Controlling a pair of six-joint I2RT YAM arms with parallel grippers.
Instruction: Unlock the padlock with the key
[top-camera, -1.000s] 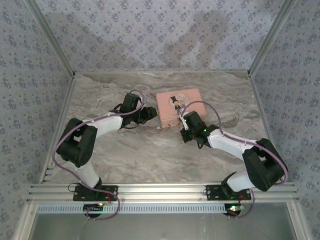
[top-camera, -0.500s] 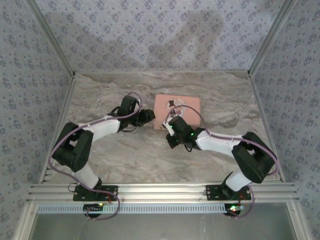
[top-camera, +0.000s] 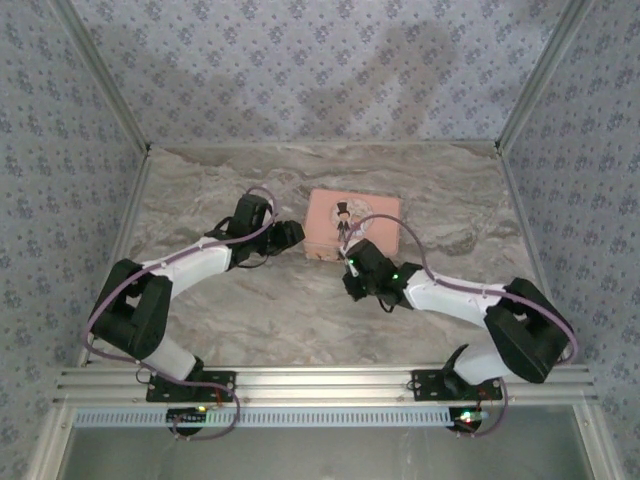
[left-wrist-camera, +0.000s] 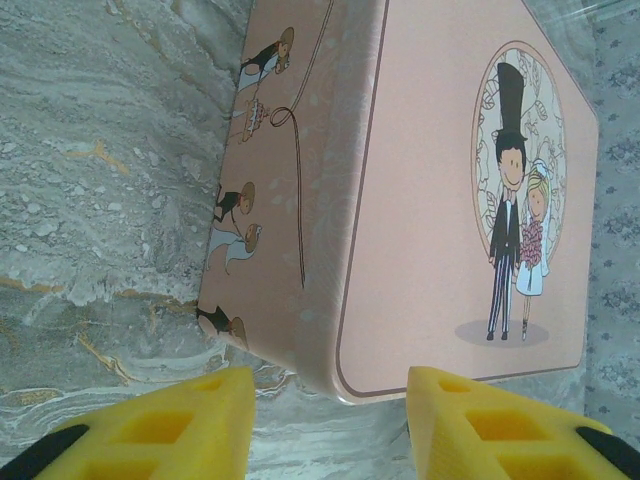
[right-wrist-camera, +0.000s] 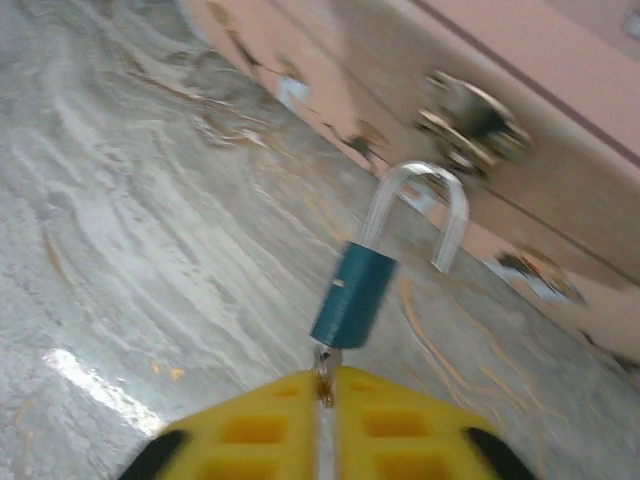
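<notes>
A teal padlock (right-wrist-camera: 355, 295) hangs in the air just in front of the pink box (right-wrist-camera: 560, 60). Its silver shackle (right-wrist-camera: 415, 200) is sprung open, with one leg free of the body and clear of the box's metal hasp (right-wrist-camera: 470, 115). The key (right-wrist-camera: 325, 365) sticks out of the lock's bottom. My right gripper (right-wrist-camera: 325, 395) is shut on that key and sits at the box's front (top-camera: 350, 262). My left gripper (left-wrist-camera: 330, 420) stands open, its yellow fingers (left-wrist-camera: 180, 425) on either side of the near left corner of the box (left-wrist-camera: 430, 200).
The pink box (top-camera: 375, 205), with a bride and groom drawn on the lid, lies at the table's middle back. Marbled table top (top-camera: 280, 310) spreads in front of both arms. Patterned walls (top-camera: 320, 70) close in the back and sides.
The box has turned from slightly skewed to square-on. My right gripper drew back from the box front toward the near side with the padlock. The left gripper shifted a little left.
</notes>
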